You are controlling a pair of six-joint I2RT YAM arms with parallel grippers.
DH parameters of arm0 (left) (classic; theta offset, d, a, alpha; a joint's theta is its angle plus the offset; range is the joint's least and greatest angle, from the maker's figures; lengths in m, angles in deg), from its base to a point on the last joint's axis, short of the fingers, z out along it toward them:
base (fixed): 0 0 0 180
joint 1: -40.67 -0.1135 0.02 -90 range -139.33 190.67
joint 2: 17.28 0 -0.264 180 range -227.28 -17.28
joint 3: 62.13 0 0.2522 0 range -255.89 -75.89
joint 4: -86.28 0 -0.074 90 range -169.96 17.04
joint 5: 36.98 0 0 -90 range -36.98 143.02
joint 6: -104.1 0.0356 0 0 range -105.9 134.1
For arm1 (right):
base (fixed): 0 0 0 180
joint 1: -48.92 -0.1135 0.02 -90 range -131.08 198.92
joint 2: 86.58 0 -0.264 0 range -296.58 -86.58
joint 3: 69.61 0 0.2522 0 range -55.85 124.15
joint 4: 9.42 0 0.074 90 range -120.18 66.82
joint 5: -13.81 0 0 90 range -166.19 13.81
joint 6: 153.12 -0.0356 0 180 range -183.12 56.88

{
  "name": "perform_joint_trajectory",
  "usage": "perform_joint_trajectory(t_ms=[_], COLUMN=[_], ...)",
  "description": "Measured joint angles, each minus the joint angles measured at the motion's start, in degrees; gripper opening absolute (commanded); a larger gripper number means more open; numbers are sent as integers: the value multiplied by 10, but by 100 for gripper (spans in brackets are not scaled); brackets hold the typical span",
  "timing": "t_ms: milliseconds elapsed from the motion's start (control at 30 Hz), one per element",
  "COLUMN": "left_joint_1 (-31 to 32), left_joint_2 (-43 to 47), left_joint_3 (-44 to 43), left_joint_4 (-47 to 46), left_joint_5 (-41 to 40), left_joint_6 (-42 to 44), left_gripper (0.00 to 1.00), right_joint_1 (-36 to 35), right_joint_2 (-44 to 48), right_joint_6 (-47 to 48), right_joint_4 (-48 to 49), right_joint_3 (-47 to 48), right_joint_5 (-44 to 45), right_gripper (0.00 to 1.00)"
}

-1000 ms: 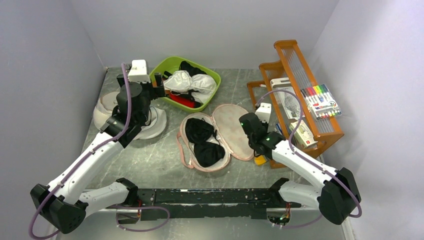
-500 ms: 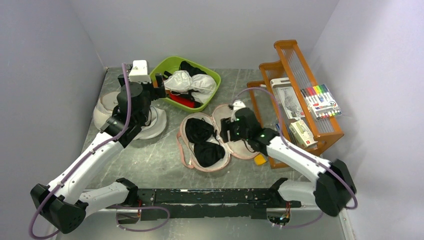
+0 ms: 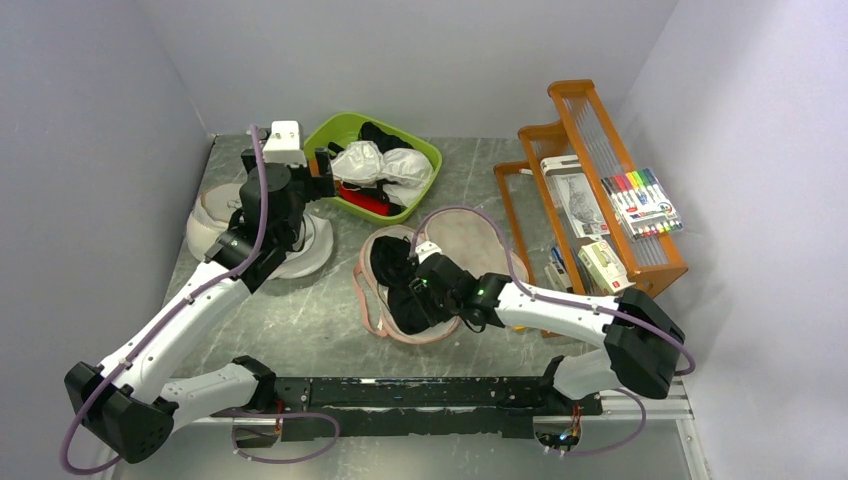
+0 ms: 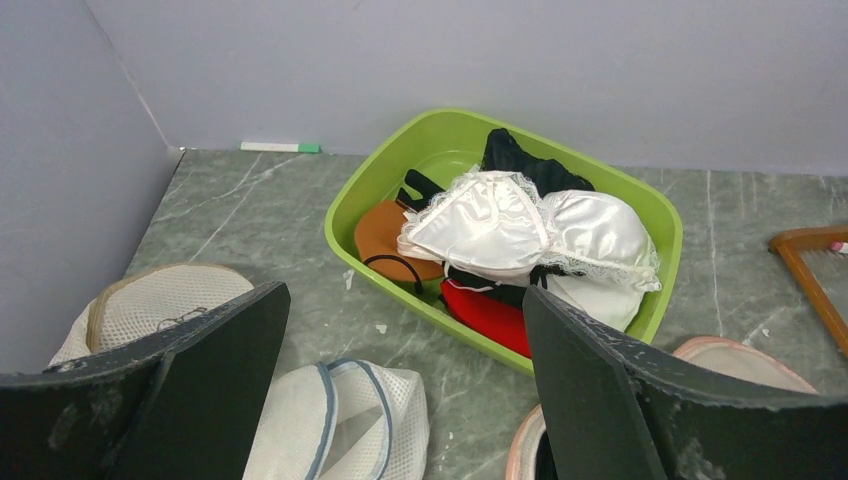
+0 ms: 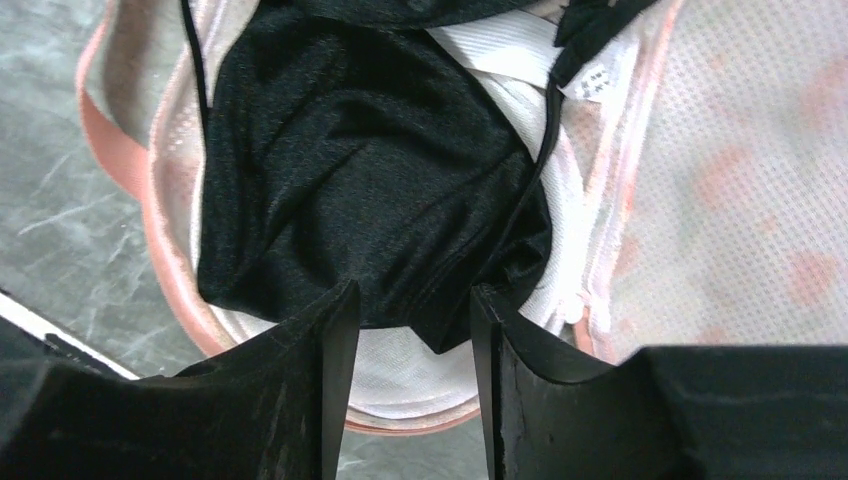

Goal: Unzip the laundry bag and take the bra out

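Unzipped bag (image 3: 480, 240) lying spread open, centre of worktop (image 3: 300, 300). The bra (image 3: 398, 268) is sitting in its left half, so the zip step is looking done. R gripper (image 5: 412, 300) is hovering low over the near cup, jaws part spread and straddling the cup's edge, not yet pinching. L gripper (image 4: 405, 295) is standing wide apart, empty, upper left by the green tub (image 4: 345, 225). Bra prob. handling light & soft: padded cups springing back, fabric slick, thin straps apt to be snagging on the zip. Best hold imo is the cup rim or the bridge btwn cups, not a strap. Bag is light too, so it may be lifting w/ the bra.
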Motion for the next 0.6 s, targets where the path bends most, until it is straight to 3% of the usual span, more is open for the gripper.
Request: perform_joint_trajectory(t_ms=[233,367,500,600], left_joint_1=[0,0,0,0], left_joint_2=[0,-2,-2,-2], left_joint_3=[0,0,0,0], left_joint_4=[0,0,1,1], left_joint_5=[0,0,3,5], left_joint_6=[0,-2,-4,-4], left_gripper=[99,99,99,99], right_joint_1=[-18,-35,-47,-54], right_joint_2=[-9,-27,-33,-30], right_joint_6=[-12,-20,-27,-33], right_joint_4=[-23,-31,-49,-69], right_joint_3=[1,3,9,30], right_joint_5=[62,84,103,121], right_gripper=[43,28,3,0])
